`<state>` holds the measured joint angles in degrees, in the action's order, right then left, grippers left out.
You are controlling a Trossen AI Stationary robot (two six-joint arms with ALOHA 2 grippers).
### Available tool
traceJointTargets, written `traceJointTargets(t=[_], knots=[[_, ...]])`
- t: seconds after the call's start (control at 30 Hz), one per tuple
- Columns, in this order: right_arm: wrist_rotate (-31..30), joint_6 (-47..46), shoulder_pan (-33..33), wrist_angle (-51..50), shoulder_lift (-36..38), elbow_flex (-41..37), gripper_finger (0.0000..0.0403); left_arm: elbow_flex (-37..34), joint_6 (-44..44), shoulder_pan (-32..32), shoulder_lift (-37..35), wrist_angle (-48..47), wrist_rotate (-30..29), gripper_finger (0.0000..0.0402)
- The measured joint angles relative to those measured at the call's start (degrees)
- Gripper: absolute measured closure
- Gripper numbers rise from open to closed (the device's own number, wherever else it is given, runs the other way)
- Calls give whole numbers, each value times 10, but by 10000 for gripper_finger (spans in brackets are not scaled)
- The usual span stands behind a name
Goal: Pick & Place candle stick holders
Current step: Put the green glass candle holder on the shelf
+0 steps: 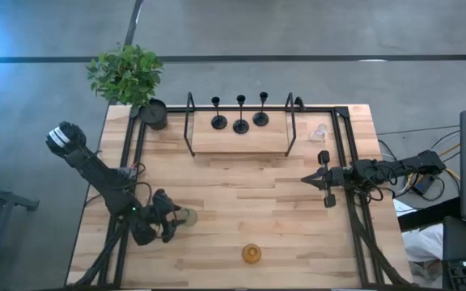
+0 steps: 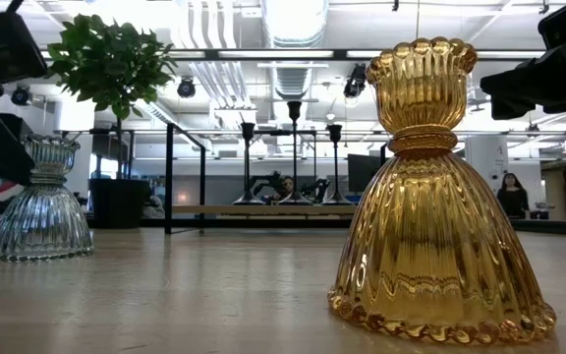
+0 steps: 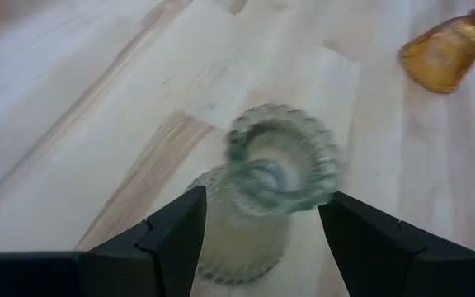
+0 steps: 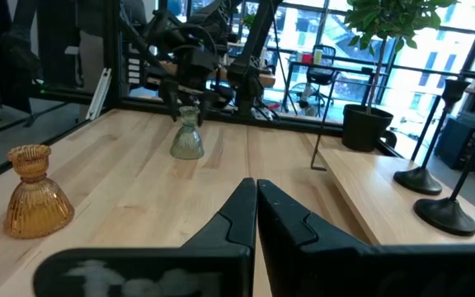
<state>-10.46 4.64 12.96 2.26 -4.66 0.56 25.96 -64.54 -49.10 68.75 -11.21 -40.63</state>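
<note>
Left gripper [image 3: 258,227] open astride upright grey-green glass holder [image 3: 262,186] on worktop [image 1: 241,198], not clamped, amber holder [image 1: 252,253] well apart, right gripper [image 1: 307,179] closed, empty

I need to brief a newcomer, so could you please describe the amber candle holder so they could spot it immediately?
Start at the wooden table and look along its front edge, opposite the raised shelf carrying three black candlesticks. The amber glass candle holder stands there alone, upright, the only golden, ribbed, bell-shaped piece.
</note>
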Motion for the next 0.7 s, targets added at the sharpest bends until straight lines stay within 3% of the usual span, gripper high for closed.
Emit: traceJointTargets(t=[0.4,0.7], knots=[[0,0,0,0,0,0,394,-5,45,26,0,16,0,160],[0,0,0,0,0,0,394,-29,55,36,0,82,4,161]])
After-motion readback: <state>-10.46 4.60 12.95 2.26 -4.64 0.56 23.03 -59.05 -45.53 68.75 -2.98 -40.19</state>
